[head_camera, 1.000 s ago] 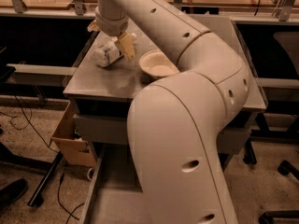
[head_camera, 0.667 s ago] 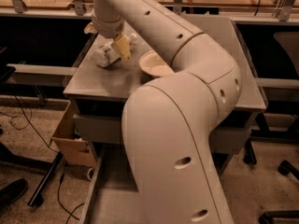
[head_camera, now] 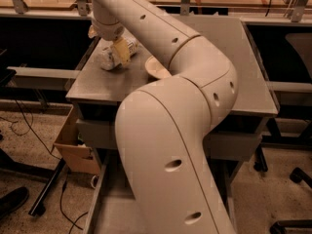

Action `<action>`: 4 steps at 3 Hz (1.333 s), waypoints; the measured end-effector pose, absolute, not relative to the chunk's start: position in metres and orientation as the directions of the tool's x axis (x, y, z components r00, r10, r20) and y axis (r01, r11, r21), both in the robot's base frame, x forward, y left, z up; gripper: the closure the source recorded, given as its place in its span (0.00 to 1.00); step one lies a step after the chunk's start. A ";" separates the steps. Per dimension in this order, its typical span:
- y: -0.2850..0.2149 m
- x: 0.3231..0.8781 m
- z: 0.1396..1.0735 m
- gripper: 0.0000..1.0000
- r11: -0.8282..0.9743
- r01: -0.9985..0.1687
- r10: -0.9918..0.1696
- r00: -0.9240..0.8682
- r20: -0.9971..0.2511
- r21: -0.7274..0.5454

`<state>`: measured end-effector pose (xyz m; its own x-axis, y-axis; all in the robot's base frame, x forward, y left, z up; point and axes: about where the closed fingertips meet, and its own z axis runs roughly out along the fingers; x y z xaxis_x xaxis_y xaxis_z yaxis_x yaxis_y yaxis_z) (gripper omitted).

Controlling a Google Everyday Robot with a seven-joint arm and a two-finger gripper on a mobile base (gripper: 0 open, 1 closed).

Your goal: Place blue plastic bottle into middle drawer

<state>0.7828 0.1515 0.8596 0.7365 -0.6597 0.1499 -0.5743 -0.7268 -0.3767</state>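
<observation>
**Position.** The pincer [head_camera: 118,52] is hanging directly over the blue plastic bottle [head_camera: 107,60], at the back left of the grey surface [head_camera: 97,86]. The pincer is still wide and is closing, not yet clamping the bottle.

**Hazards.**
- The bottle is lying on its side, so it is likely to roll. An off-centre closure is liable to push it toward the left edge and onto the cardboard box [head_camera: 73,147] below.
- The bowl [head_camera: 155,68] is sitting just beside the bottle on the right. A sideways sweep risks knocking it.
- The middle drawer [head_camera: 100,206] is standing open low at the front, and the arm [head_camera: 195,62] is blocking most of your sight of it. You are judging the drop point nearly blind, so a release over the rim is possible.

**Orientation.** The bottle's long axis is running diagonally, from the near left toward the far right. Its pale end is pointing toward the left front corner. You cannot tell which end is carrying the cap.
</observation>
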 end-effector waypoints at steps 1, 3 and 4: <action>0.148 0.790 0.863 0.39 -0.708 -0.592 -0.684 0.710 0.166 -0.385; 0.134 0.796 0.868 0.85 -0.687 -0.614 -0.710 0.681 0.179 -0.388; 0.121 0.791 0.879 1.00 -0.637 -0.649 -0.749 0.649 0.133 -0.417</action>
<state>0.7909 0.1206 0.8786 0.6494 -0.7488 0.1329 -0.6487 -0.6366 -0.4171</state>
